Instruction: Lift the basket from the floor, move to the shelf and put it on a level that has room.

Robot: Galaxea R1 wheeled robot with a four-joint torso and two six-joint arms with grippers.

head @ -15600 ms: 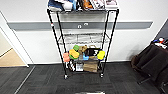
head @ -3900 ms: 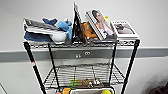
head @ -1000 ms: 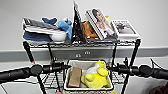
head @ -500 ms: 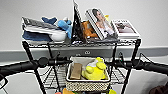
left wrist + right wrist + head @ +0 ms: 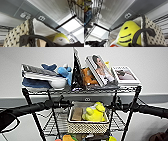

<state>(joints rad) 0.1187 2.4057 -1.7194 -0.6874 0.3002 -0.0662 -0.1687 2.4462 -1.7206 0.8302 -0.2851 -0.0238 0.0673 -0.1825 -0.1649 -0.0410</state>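
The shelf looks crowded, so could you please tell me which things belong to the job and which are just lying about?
Job in hand:
- basket, held between both arms
- shelf
- wire level under the basket

Lying about:
- yellow plush toy in the basket
- books on the top tier
- white bowl
- blue plush
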